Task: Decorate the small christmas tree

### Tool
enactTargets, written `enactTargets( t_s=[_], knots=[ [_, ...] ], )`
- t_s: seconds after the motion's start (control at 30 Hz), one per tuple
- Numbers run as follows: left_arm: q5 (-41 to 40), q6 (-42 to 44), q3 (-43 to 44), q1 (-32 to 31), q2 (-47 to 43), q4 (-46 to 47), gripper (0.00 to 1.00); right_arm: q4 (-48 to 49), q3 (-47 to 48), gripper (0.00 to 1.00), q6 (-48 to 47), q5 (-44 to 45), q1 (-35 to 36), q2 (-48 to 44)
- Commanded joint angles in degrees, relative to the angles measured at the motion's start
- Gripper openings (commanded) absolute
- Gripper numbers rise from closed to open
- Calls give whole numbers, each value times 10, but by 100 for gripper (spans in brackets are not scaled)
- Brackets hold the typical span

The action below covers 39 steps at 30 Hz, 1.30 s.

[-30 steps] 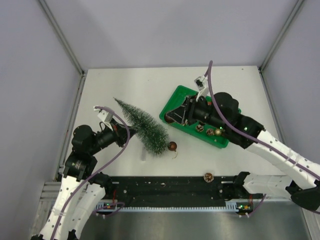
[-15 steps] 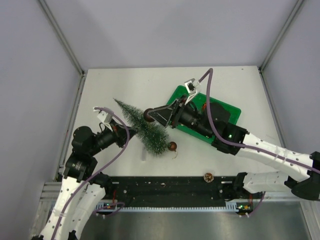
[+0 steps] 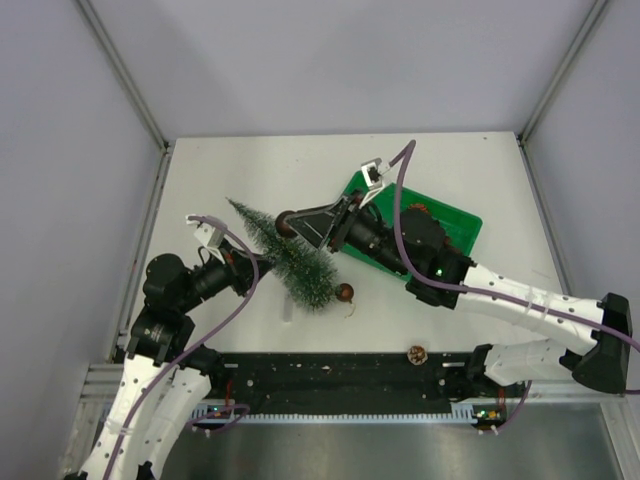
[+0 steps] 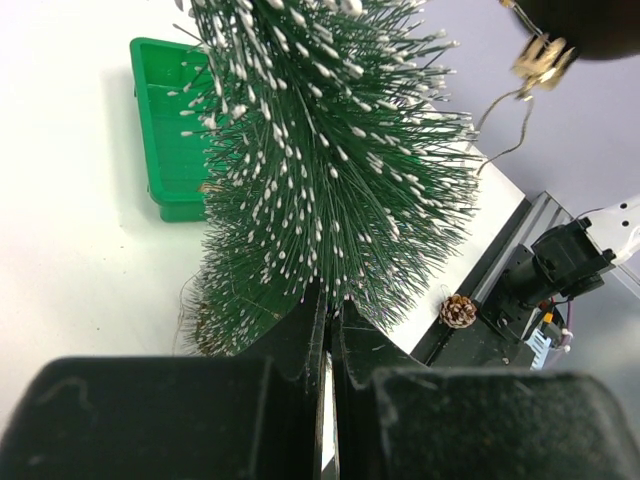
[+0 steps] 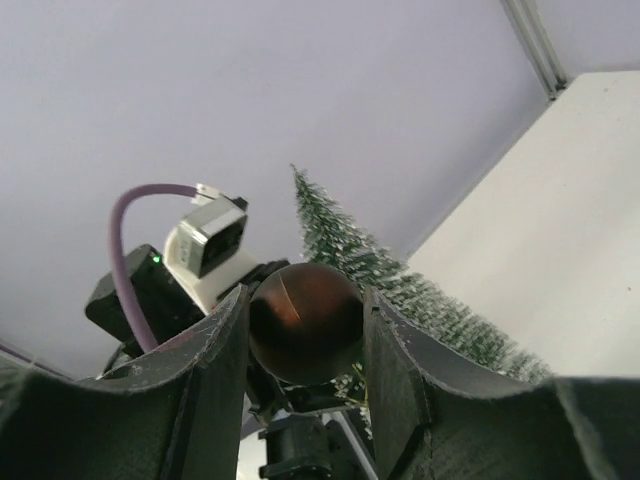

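The small christmas tree is tilted, with its tip to the far left and its wide end to the near right. My left gripper is shut on its lower bristles, as the left wrist view shows, with the tree filling that view. My right gripper is shut on a dark brown ball ornament and holds it just above the tree's middle. In the right wrist view the ball sits between both fingers, with the tree behind it. The ball's gold cap shows in the left wrist view.
A second brown ball lies by the tree's wide end. A pinecone sits on the black rail at the near edge and also shows in the left wrist view. The green tray holds more ornaments behind my right arm.
My right gripper has carried the ball left from over the green tray to above the tree. The left arm and tree have stayed put.
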Motion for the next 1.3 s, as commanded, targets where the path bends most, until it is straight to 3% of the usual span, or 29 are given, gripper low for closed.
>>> enactTargets(
  t_s=[0.0, 1.03, 1.27],
  knots=[
    [14, -5, -2, 3, -9, 33, 0, 36, -17, 28, -22, 30, 7, -11],
    [36, -5, -1, 3, -13, 40, 0, 90, -53, 24, -68, 58, -1, -2],
    [36, -9, -4, 3, -14, 45, 0, 88, -99, 23, -72, 89, -3, -24]
  ],
)
